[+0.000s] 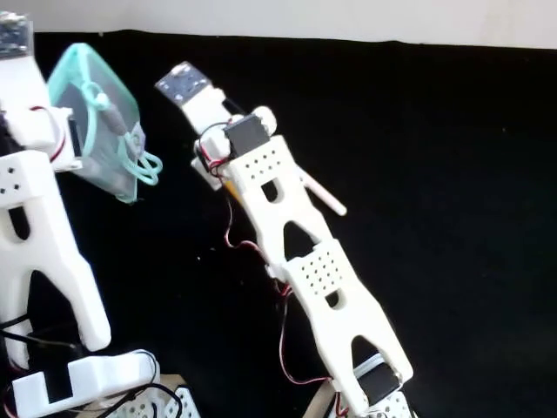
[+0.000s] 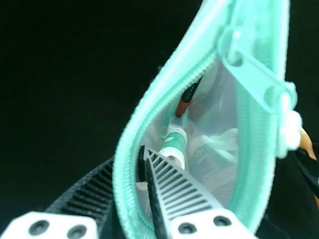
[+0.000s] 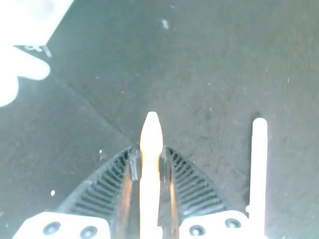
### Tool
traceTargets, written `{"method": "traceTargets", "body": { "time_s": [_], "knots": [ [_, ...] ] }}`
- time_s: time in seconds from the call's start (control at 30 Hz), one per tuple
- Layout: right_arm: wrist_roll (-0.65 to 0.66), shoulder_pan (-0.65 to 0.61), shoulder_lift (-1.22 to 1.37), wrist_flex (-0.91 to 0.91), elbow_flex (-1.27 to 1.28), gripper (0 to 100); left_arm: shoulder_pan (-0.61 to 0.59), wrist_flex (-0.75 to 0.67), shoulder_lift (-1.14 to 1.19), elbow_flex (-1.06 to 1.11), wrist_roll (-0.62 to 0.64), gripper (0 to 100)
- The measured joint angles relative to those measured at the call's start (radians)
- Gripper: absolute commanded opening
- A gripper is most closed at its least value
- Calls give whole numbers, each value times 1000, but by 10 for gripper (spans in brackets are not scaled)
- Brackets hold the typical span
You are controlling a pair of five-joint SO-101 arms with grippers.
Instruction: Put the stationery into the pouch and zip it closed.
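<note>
My left gripper (image 2: 127, 157) is shut on the rim of the teal mesh pouch (image 2: 249, 164), one finger inside the open mouth and one outside. It holds the pouch (image 1: 97, 117) up off the table at the far left. Inside lie a red-tipped pen (image 2: 185, 102) and a white and teal item (image 2: 174, 142). The zip pull (image 2: 259, 82) hangs at the far end of the open zip. My right gripper (image 3: 149, 152) is shut on a cream pen (image 3: 150, 134), low over the black table just right of the pouch. A white stick (image 3: 259, 164) lies on the table beside it (image 1: 324, 197).
A black cloth (image 1: 435, 174) covers the table, with open room to the right. The pouch's teal cord loop (image 1: 144, 163) dangles between the two arms. Red and black cables (image 1: 283, 322) run beside the right arm's base.
</note>
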Motion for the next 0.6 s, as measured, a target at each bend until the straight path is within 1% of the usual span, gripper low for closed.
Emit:
{"method": "traceTargets", "body": {
  "time_s": [0.27,0.6],
  "knots": [
    [-123,23,-63,-2,-3,8,84,-8,0,-2,-3,7],
    [-273,44,-290,-126,-5,8,120,-8,0,-2,-6,7]
  ]
}}
